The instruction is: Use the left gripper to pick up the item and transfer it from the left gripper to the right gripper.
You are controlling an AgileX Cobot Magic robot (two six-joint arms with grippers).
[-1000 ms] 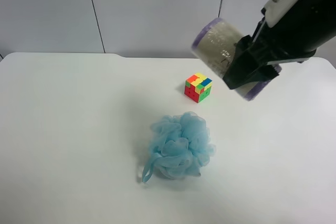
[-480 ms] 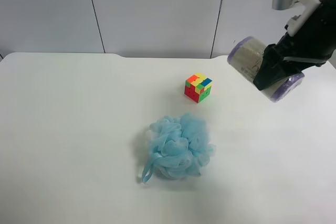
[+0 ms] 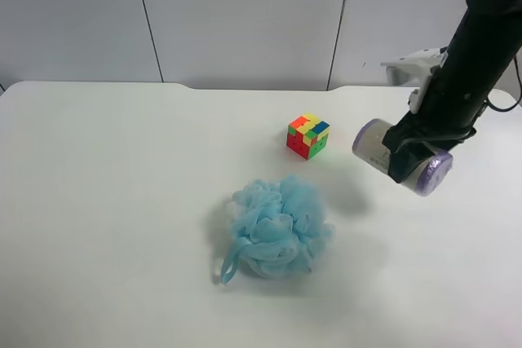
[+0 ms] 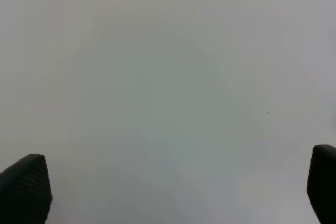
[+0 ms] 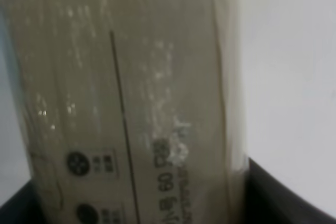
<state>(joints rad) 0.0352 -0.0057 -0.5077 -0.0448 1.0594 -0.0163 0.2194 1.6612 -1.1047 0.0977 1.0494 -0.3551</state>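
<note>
The item [image 3: 372,143], a cream-white cylinder with purple ends, hangs low over the white table [image 3: 122,201] to the right of the puzzle cube. The right gripper [image 3: 405,154], on the arm at the exterior high view's right, is shut on its middle. In the right wrist view the item [image 5: 131,93] fills the picture, black marks on its wrap, and a dark finger [image 5: 273,198] shows beside it. The left gripper [image 4: 173,184] is open over bare white table, with nothing between its fingertips [image 4: 23,187]. The left arm is out of the exterior high view.
A multicoloured puzzle cube [image 3: 307,135] stands on the table behind the middle. A blue mesh bath pouf [image 3: 279,226] lies in front of it. A grey panelled wall [image 3: 245,14] rises behind the table's far edge.
The right gripper has carried the item down and to the right, from high up to low over the table. Its arm now stands steeper. Cube and pouf stayed put.
</note>
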